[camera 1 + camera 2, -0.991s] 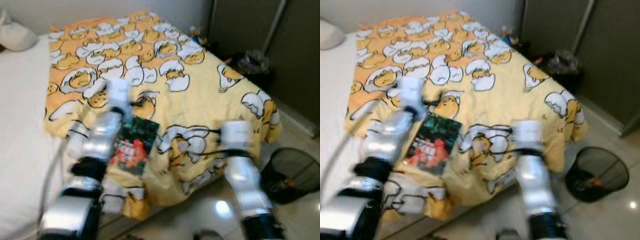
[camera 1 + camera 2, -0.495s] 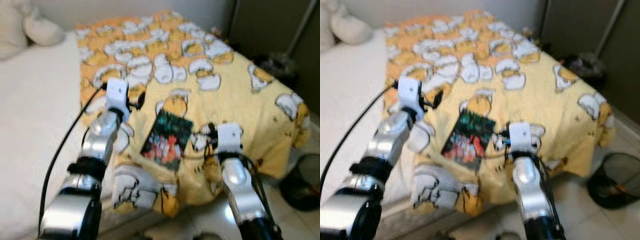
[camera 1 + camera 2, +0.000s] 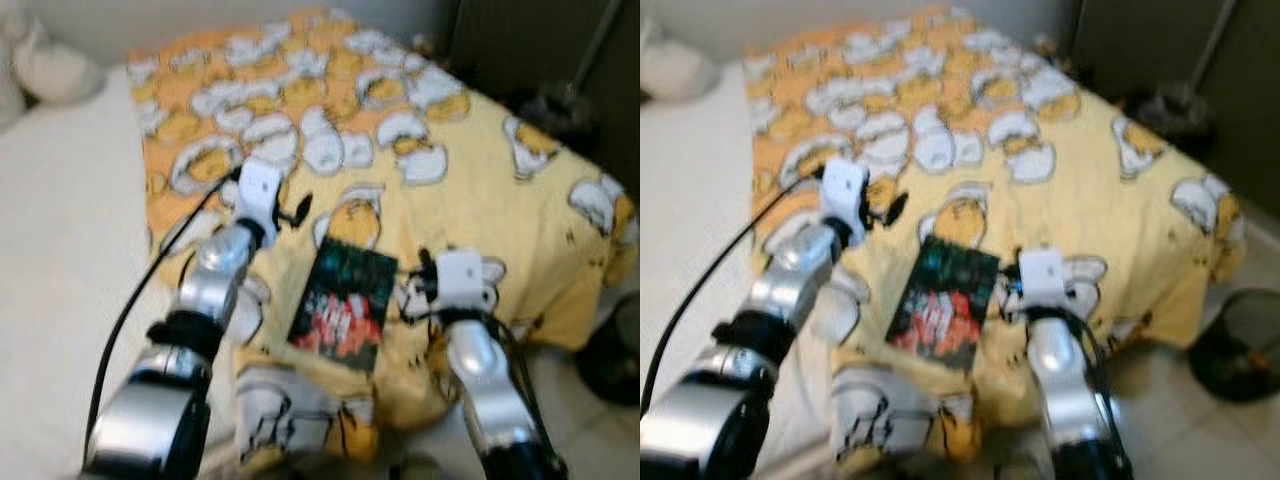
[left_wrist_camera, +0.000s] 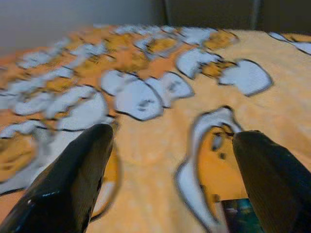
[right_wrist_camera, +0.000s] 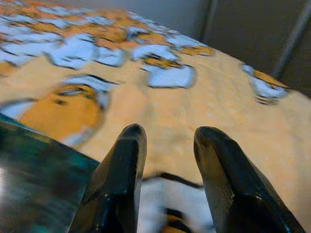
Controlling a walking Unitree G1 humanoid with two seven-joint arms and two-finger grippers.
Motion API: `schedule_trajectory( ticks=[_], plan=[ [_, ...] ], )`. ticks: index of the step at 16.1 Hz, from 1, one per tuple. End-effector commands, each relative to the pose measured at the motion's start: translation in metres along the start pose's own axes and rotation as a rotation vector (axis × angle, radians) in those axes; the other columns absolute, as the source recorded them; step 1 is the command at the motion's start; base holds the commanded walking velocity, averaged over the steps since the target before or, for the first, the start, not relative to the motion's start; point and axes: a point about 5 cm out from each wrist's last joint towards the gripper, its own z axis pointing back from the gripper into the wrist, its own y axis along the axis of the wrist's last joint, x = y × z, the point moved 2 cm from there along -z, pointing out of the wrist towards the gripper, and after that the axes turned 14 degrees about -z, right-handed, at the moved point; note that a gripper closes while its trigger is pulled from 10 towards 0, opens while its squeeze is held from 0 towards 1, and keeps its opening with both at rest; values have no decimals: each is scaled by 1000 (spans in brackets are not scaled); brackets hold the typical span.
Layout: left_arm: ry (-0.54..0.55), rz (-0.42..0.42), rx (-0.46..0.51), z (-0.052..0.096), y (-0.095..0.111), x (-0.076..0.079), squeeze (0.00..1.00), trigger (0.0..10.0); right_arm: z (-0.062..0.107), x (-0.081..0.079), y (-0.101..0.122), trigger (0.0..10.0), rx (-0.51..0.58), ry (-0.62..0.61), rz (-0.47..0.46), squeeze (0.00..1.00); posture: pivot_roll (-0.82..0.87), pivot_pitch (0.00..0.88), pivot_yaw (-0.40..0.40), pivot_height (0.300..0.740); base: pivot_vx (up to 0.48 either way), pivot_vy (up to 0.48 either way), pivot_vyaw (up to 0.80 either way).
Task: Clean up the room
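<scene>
A dark book [image 3: 345,305] with a green and red cover lies flat on the yellow egg-print blanket [image 3: 470,150], near the bed's front edge. My left gripper [image 3: 293,207] hovers over the blanket just left of and beyond the book, open wide with nothing between its fingers [image 4: 73,179]. Close to the book's right edge, my right gripper [image 3: 422,288] hangs low over the blanket. Its fingers [image 5: 121,174] stand a small gap apart and hold nothing. The book's corner [image 5: 34,179] shows beside them in the right wrist view.
A black mesh waste bin [image 3: 1240,340] stands on the tiled floor at the bed's right corner. White sheet [image 3: 60,230] and a pale pillow [image 3: 50,70] lie to the left. Dark wardrobe doors [image 3: 540,50] rise behind at the right.
The camera has swung, so the whole picture has shifted. Both arms now reach a little further over the blanket, one on each side of the book. The book lies where it was.
</scene>
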Motion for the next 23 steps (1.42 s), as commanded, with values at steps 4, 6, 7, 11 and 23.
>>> schedule_trajectory(
  ticks=[4,6,7,11,23],
  plan=[
    [-262,275,-201,3,-41,41,0,10000,20,13,-4,10000,-31,-23,4,0,-251,122,57,723,0,0,0],
    [-273,251,-277,4,-52,54,0,10000,39,23,-6,10000,-54,-39,18,0,-272,191,43,723,0,0,0],
    [-215,213,-309,4,-57,51,0,10000,47,26,-10,10000,-76,-40,24,0,-276,199,41,723,0,0,0],
    [-199,290,-283,1,-51,45,0,10000,73,27,-11,10000,-117,-34,40,0,-316,272,29,723,0,0,0],
    [-155,252,-291,9,-66,43,0,0,79,27,-10,10000,-167,-24,66,0,-308,287,22,723,0,0,0]
  ],
)
